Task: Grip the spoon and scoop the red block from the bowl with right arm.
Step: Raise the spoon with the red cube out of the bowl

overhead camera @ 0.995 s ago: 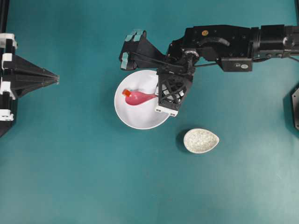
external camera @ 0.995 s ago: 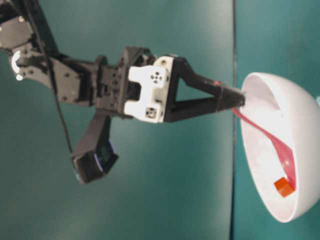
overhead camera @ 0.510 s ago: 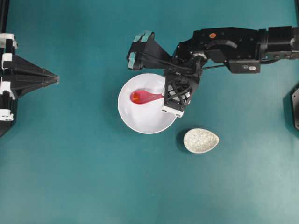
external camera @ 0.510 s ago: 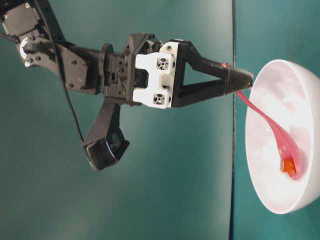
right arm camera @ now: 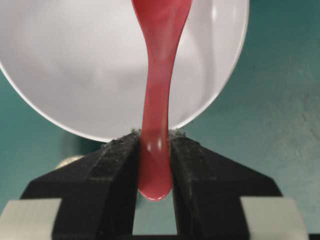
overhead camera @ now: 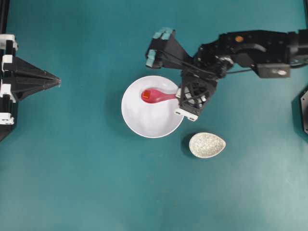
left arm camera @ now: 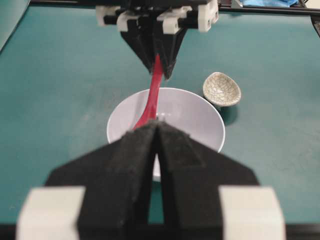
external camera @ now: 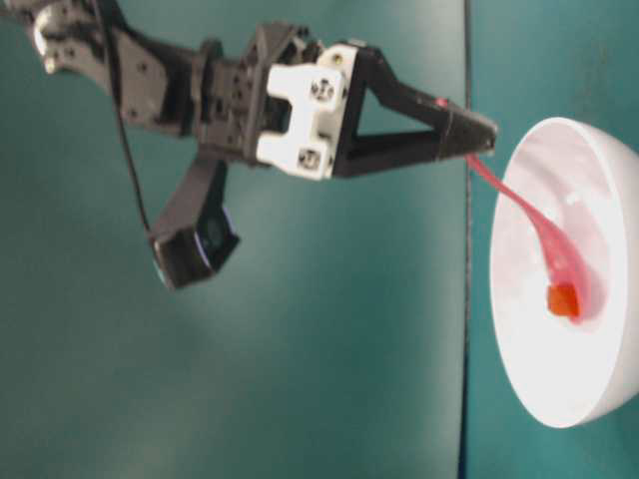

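The white bowl [overhead camera: 144, 126] stands mid-table. My right gripper [overhead camera: 180, 96] is shut on the handle of the magenta-pink spoon [overhead camera: 159, 96], at the bowl's right rim. The spoon reaches left over the inside of the bowl, and the red block [overhead camera: 145, 94] sits in its scoop. The table-level view shows the gripper [external camera: 481, 140], spoon [external camera: 544, 235], block [external camera: 564, 299] and bowl [external camera: 529, 399]. In the right wrist view the pads [right arm camera: 120, 150] clamp the spoon handle [right arm camera: 157, 75]. My left gripper [overhead camera: 57, 82] is shut and empty at the far left.
A small speckled grey-beige dish [overhead camera: 207, 145] stands just right of and below the bowl, under the right gripper's wrist. It also shows in the left wrist view [left arm camera: 222, 89]. A dark fixture [overhead camera: 303, 110] sits at the right edge.
The spoon slid under the red block, which went from beside its tip into its scoop. The right arm then drew back to the right with the spoon. The bowl shifted slightly right.
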`<state>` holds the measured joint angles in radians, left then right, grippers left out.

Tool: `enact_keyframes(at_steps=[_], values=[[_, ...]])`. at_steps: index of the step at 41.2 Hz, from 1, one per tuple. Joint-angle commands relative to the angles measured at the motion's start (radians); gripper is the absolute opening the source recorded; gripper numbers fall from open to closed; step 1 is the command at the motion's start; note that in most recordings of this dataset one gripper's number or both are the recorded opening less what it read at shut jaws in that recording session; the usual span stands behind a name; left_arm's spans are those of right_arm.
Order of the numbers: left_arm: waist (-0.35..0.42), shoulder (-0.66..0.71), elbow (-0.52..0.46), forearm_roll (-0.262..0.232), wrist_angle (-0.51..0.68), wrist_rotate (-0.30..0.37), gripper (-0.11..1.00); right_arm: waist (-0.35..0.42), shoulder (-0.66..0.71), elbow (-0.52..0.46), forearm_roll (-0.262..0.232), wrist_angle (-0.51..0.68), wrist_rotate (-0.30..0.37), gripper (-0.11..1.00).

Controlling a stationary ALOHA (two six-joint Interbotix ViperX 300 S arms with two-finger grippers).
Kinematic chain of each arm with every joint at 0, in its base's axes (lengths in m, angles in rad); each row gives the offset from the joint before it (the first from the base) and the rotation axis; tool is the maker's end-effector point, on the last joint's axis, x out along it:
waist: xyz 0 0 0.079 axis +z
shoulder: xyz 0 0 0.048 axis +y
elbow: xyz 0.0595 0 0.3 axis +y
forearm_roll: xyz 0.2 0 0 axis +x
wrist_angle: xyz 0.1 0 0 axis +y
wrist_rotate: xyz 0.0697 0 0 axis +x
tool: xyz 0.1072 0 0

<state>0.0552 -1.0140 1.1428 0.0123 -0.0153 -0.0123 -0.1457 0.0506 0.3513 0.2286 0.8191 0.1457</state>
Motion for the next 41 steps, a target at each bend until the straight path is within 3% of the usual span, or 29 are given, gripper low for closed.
enact_keyframes(at_steps=[1,18,41], values=[[0.003,0.003,-0.026,0.002,-0.003,-0.002,0.0,0.015,-0.063,0.028,0.009,-0.06,0.014,0.24],[0.002,0.003,-0.026,0.002,-0.002,-0.002,0.0,0.081,-0.181,0.198,0.008,-0.298,0.031,0.24],[0.002,0.003,-0.028,0.002,-0.002,-0.005,0.0,0.094,-0.321,0.184,0.005,-0.285,0.031,0.24]])
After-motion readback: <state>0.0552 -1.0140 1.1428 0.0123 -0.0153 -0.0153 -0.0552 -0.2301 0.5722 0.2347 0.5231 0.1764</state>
